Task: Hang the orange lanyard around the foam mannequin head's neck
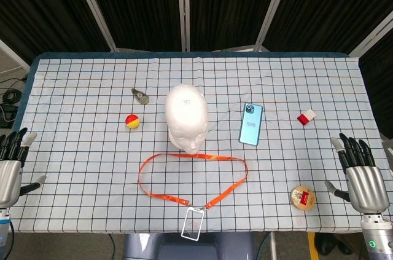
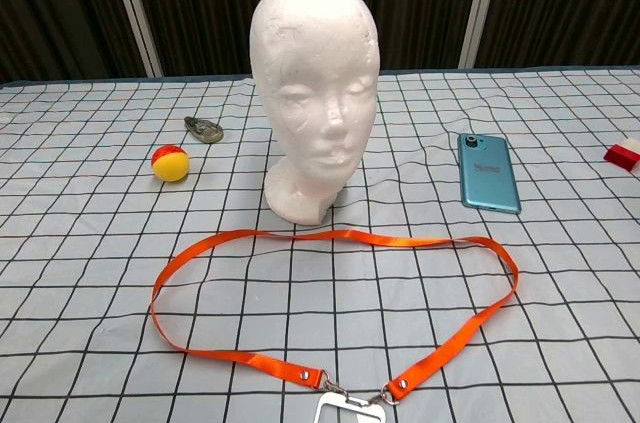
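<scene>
Lanyard [image 2: 330, 243], orange, lies looped flat before the foam mannequin head [image 2: 315, 93]; left hand [image 1: 9, 171] and right hand [image 1: 362, 177] rest spread, holding nothing.

The head view looks steeply down over the whole table [image 1: 73, 198] from above. The chest view sits low and close, facing level across it. Both share the foam head [image 1: 187, 115] and lanyard [image 2: 330, 238]; its badge is probably cropped.

backdrop: black curtains [image 1: 141, 2] | frame: white poles [image 1: 92, 5] | table: checked cloth [image 1: 73, 149]
</scene>
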